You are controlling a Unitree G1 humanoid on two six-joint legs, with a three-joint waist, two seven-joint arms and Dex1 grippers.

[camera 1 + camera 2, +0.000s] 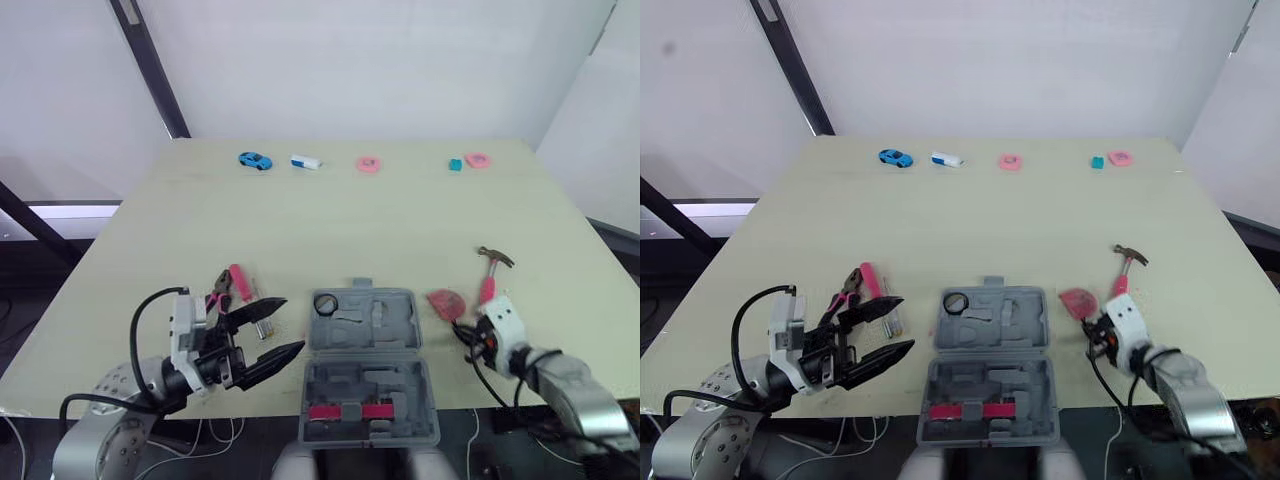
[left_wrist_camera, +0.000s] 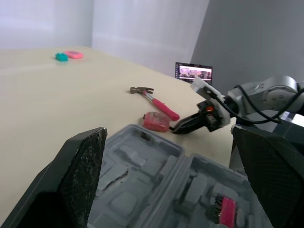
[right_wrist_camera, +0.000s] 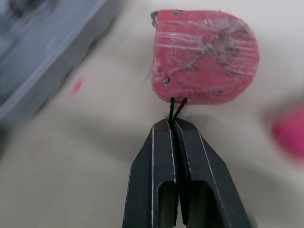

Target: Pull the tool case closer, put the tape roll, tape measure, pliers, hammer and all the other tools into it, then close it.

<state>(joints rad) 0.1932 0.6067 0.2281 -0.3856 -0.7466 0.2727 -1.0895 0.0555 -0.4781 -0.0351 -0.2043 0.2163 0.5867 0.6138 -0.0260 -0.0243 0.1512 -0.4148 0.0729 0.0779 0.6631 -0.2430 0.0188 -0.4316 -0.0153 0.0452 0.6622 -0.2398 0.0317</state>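
The grey tool case [image 1: 400,345] lies open at the table's front edge, with a black tape roll [image 1: 325,303] in its upper left corner. To its right lies the red tape measure [image 1: 446,302], with the pink-handled hammer [image 1: 490,272] just beyond. My right gripper [image 3: 173,124] is shut on the thin black strap of the tape measure [image 3: 205,54]. Pink-handled pliers [image 1: 232,285] lie left of the case. Between pliers and case, my left gripper [image 1: 277,328] is open and holds nothing, pointing at the case [image 2: 156,180].
Screwdrivers lie by the left gripper's fingers. Along the far edge sit a blue toy car [image 1: 255,160], a white piece [image 1: 306,162], a pink ring [image 1: 369,164], a teal block [image 1: 456,164] and another pink piece [image 1: 477,159].
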